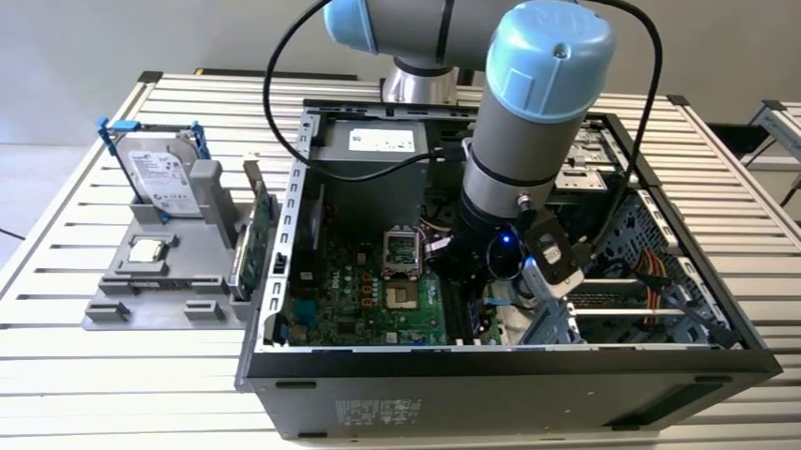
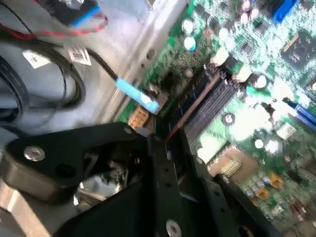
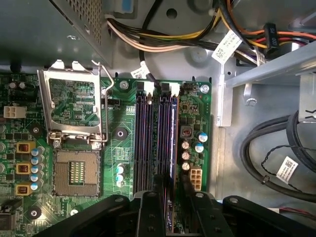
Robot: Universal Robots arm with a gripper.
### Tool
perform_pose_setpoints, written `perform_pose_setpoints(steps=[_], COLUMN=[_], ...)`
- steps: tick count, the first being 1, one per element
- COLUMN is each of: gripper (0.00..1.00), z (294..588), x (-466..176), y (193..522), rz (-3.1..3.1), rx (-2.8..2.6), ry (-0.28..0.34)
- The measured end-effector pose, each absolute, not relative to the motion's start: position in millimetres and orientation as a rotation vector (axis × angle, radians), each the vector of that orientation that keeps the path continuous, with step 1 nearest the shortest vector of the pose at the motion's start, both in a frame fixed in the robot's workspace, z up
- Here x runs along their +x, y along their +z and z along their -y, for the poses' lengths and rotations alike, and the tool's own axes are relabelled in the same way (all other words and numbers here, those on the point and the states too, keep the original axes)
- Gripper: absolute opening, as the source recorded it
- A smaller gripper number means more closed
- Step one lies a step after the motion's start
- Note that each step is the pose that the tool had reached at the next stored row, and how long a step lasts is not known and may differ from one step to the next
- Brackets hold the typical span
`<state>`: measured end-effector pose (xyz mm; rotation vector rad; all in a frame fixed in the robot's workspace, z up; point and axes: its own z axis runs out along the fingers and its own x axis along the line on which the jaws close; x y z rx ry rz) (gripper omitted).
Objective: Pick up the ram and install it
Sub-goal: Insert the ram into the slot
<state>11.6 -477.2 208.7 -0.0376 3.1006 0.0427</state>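
Observation:
The ram (image 3: 173, 143) is a thin bluish stick seen edge-on, standing in the memory slot nearest the case wall. In the second wrist view the ram (image 2: 195, 101) shows as a narrow brown-blue strip running along the slots and in between my black fingers. My gripper (image 3: 173, 197) is shut on the ram's near end, one finger on each side. The gripper (image 2: 170, 145) sits low over the motherboard (image 3: 79, 113). In the exterior view my arm (image 1: 520, 178) reaches down into the open computer case (image 1: 501, 394), at the board's side toward the exterior view's right.
An open CPU socket (image 3: 74, 173) with its raised metal frame lies beside the slots. Cable bundles (image 3: 163, 42) and a drive cage (image 1: 651, 281) crowd the case. On the exterior view's left, a grey holder (image 1: 163, 281) carries a hard drive (image 1: 163, 183) and a green card (image 1: 257, 248).

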Motion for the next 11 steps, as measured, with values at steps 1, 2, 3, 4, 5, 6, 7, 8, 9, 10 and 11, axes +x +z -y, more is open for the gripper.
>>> perform_pose_setpoints(steps=[1,2,3,4,5,6,7,8,9,10,11], gripper=[1.00,1.00,1.00,1.00,1.00,1.00,1.00,1.00,1.00,1.00,1.00], z=[477.2,477.2,477.2,477.2,477.2,477.2,477.2,477.2,477.2,477.2,477.2], x=[11.5,11.6,11.5,11.5,11.5,11.5,11.6,11.6,11.6,11.6,11.6], y=[211.4,214.0,215.6,217.1,219.0,221.5,224.3,227.4,230.6,233.4,235.6], rz=[-3.101,-3.101,-3.101,-3.101,-3.101,-3.101,-3.101,-3.101,-3.101,-3.101,-3.101], rx=[-0.038,-0.038,-0.038,-0.038,-0.038,-0.038,-0.038,-0.038,-0.038,-0.038,-0.038], ry=[0.042,0.042,0.042,0.042,0.042,0.042,0.043,0.043,0.043,0.044,0.044])
